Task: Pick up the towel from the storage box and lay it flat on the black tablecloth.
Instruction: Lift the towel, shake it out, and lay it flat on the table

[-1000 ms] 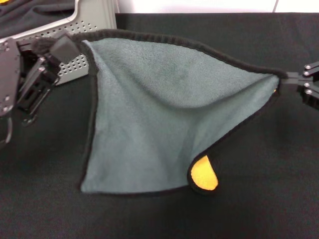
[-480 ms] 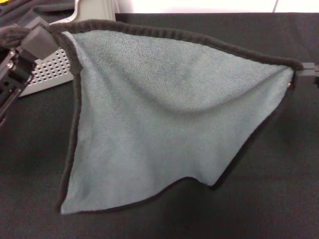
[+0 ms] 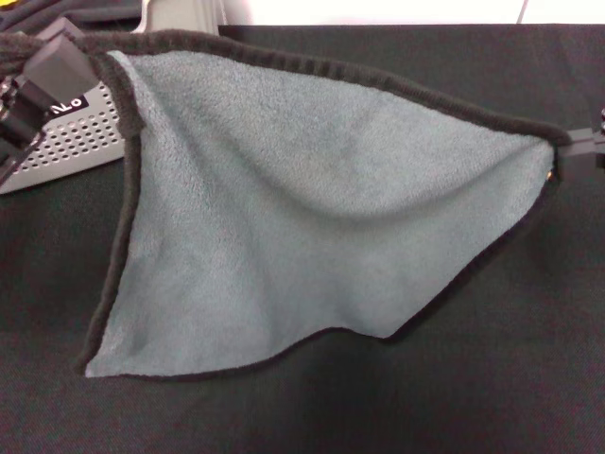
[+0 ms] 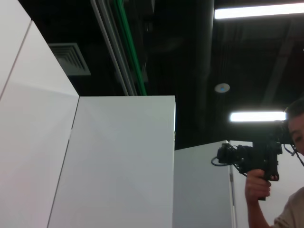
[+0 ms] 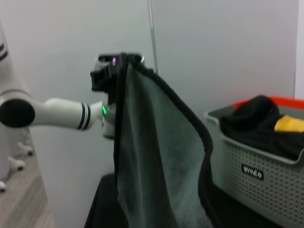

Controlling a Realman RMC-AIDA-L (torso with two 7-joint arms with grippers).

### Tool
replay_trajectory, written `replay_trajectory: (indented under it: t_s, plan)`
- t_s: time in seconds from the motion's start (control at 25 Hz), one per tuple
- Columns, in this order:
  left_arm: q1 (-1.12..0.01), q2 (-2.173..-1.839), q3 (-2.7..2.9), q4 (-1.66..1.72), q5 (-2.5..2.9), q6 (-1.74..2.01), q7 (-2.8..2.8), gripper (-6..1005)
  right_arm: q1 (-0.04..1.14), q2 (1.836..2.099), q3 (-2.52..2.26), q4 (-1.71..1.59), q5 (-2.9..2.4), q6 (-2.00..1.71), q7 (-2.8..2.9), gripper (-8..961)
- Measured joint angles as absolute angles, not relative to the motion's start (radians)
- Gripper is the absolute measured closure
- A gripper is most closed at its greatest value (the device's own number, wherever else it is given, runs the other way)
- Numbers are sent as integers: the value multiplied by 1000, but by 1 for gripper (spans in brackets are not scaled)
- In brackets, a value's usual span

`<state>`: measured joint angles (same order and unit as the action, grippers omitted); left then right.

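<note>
Towel: I see it held up and spread between both arms over the tablecloth, grey-green face toward my head camera, black hem all round. The top edge runs from the 10 o'clock corner to the 3 o'clock corner and is nearly straight. The lower corner hangs toward 7 o'clock; I cannot tell whether it touches the cloth below.
Towel, right wrist view: it hangs as a drape, seen almost edge-on, with the box just beyond it.
Left gripper: at 10 o'clock, clamped on the towel's upper left corner; in the right wrist view the corner sits pinched at its tip.
Right gripper: at 3 o'clock, at the frame edge, closed on the towel's right corner.
Tablecloth: black, covers the tabletop under and around the towel.
Box: at 10 o'clock, behind the left gripper, dotted grey wall with a black label. In the right wrist view it holds a dark cloth and something yellow.
Left wrist view: points up at white panels and a dark ceiling; a person holds a camera.
</note>
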<state>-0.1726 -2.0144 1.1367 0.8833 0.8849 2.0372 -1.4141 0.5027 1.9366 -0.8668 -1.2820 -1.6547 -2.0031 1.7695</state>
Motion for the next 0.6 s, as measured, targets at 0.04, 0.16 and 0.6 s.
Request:
replay_trajectory:
  t_s: [0.04, 0.16, 0.6]
  plan:
    - [-173, -2011, 1137, 886, 884, 2037, -1426, 971, 508, 1938, -867, -1297, -1665, -2006, 1783, 946]
    - [-173, -2003, 1138, 889, 882, 2037, -1457, 971, 525, 1941, -867, -1334, -1691, -2012, 1825, 946]
    - [-174, -1983, 1138, 911, 879, 2037, -1563, 971, 569, 1911, -861, -1431, -1709, -2070, 1917, 946]
